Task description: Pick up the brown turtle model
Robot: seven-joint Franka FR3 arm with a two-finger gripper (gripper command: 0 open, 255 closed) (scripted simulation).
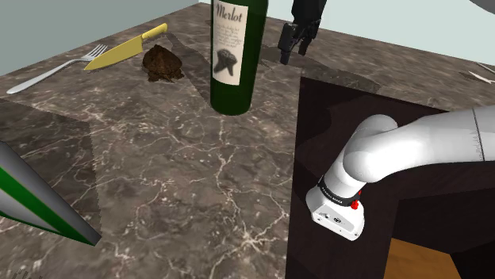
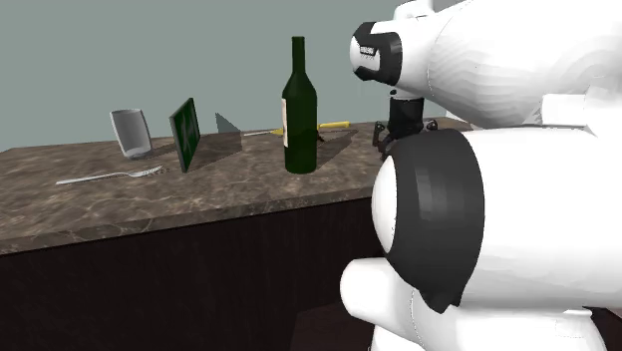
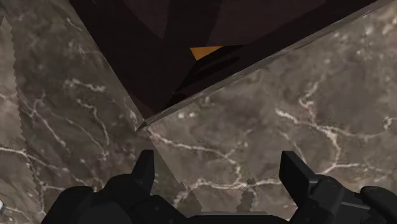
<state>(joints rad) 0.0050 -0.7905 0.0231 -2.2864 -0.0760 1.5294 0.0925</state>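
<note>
The brown turtle model point(image 1: 162, 63) lies on the dark marble counter point(image 1: 174, 166), toward the far left in the shoulder view, just beside a yellow-handled knife point(image 1: 127, 49). My black gripper point(image 1: 292, 51) hangs above the counter's far side, to the right of a green wine bottle point(image 1: 236, 55) and well apart from the turtle. In the wrist view the two fingers point(image 3: 144, 170) stand wide apart, so the gripper point(image 3: 217, 175) is open with nothing between them. Below it lie marble and the counter's edge point(image 3: 191, 102).
The tall Merlot bottle point(image 2: 299, 110) stands between gripper and turtle. A fork point(image 1: 55, 70) lies left of the knife. A green slanted object point(image 1: 40, 202) juts in at the near left. A grey cup point(image 2: 130, 133) and a green panel point(image 2: 184, 135) stand further along.
</note>
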